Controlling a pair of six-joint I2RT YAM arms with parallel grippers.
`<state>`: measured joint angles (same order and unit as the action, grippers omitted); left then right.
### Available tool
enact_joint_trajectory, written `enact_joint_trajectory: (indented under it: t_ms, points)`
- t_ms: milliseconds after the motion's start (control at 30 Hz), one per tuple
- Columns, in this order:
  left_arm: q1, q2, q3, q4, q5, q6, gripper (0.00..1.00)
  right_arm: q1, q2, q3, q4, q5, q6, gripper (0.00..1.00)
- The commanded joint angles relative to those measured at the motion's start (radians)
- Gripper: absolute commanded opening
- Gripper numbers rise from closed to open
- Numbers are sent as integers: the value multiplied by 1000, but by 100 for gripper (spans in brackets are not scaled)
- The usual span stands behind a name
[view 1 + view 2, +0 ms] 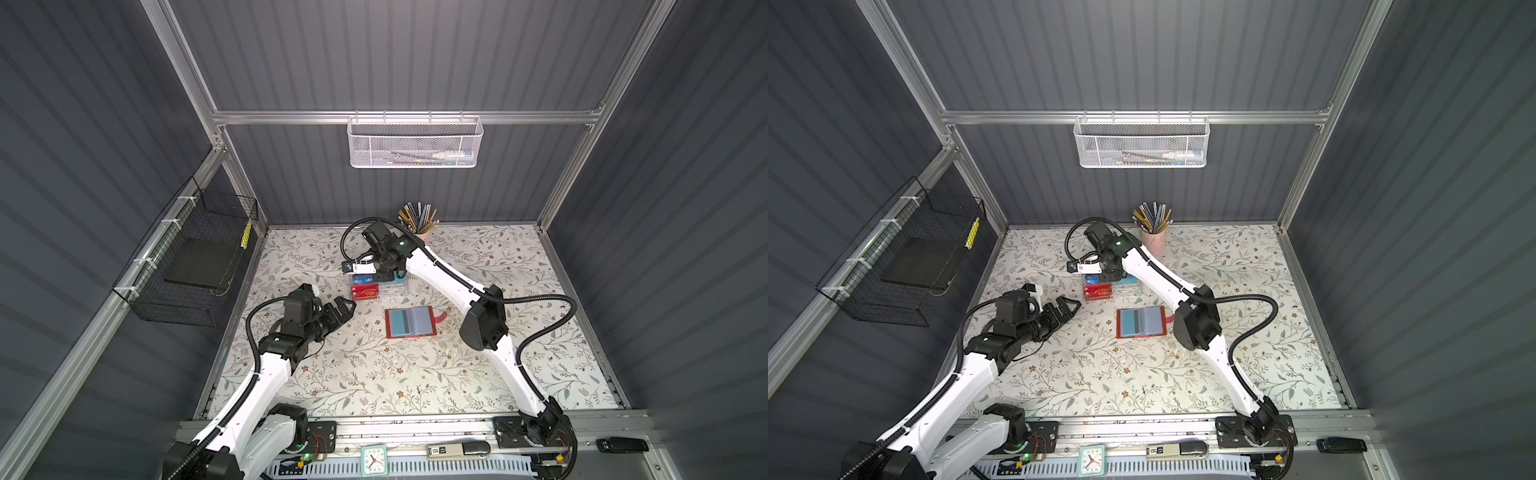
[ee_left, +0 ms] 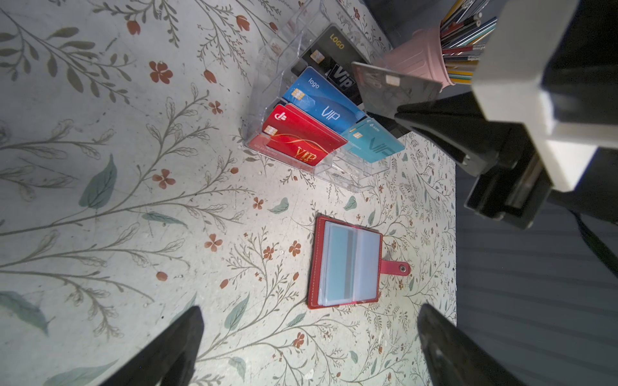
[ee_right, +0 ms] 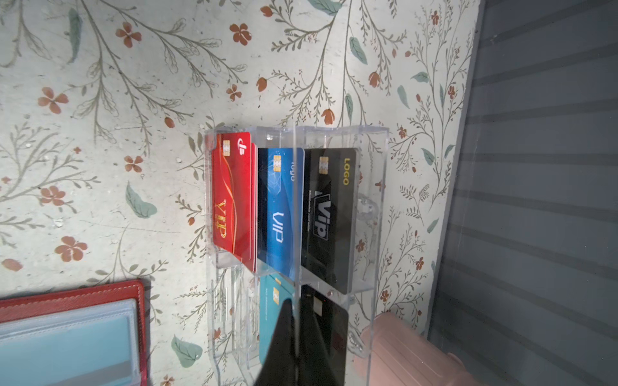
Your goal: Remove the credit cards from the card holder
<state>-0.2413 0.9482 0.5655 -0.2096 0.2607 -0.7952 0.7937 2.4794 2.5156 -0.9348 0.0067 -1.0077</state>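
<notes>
Black card (image 2: 391, 87) pinched by closed right gripper (image 2: 401, 115) (over clear box (image 2: 266, 63))
Long axis continues the fingers' (image 3: 281, 351) line; left gripper (image 2: 309, 310) gapes empty

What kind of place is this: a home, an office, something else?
Probably a robot test booth dressed as a desk: grey walls on an aluminium frame, two arms bolted to a front rail, and a pencil cup on the floral table.

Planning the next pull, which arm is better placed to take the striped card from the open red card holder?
Left, likely: the left end effector is open, empty, near the red card holder; the right end effector is shut on a black plastic card.
</notes>
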Motion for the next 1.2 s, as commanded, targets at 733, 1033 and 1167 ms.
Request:
enact_joint_trajectory:
  t_ms: [733, 1033, 1167]
  points:
    - [-1, 22, -7, 18, -5, 21, 100, -45, -45, -22, 34, -2, 16, 0]
    - [-1, 31, -8, 28, 3, 20, 100, -70, -97, -100, 14, 49, 32, 0]
    - [-1, 37, -11, 33, 6, 20, 100, -84, -111, -134, 7, 54, 43, 0]
